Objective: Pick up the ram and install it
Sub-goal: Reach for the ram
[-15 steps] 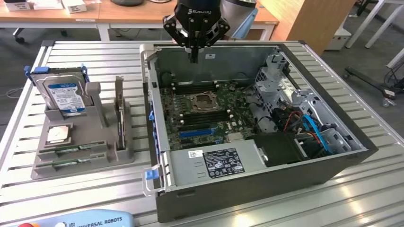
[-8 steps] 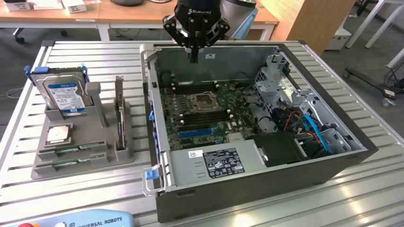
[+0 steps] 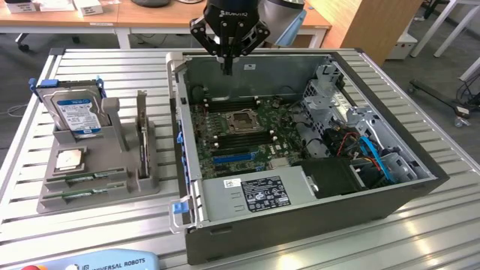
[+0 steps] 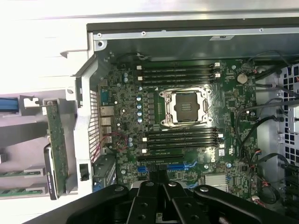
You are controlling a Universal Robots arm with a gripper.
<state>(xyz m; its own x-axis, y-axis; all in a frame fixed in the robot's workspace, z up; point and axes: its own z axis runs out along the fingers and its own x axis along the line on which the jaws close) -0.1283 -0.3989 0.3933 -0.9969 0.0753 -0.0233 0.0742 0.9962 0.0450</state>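
Observation:
Two green ram sticks [image 3: 84, 179] lie flat in the front slots of a grey holder [image 3: 53, 202] on the table, at the exterior view's left; in the wrist view the ram sticks [image 4: 11, 173] sit at the frame's edge. My gripper [image 3: 226, 66] hangs above the back wall of the open computer case [image 3: 300, 225], far from the ram, its fingers shut together with nothing between them. In the wrist view my gripper [image 4: 159, 179] points down over the motherboard [image 4: 224, 98], whose black memory slots [image 4: 180, 70] flank the bare CPU socket [image 4: 183, 106].
The grey holder also carries a silver hard drive with a blue label [image 3: 75, 112], an upright dark expansion card [image 3: 143, 138] and a CPU chip [image 3: 69, 160]. Cables and drive cages [image 3: 360, 146] crowd the case's right side. A teach pendant [image 3: 98, 262] lies at the table's front edge.

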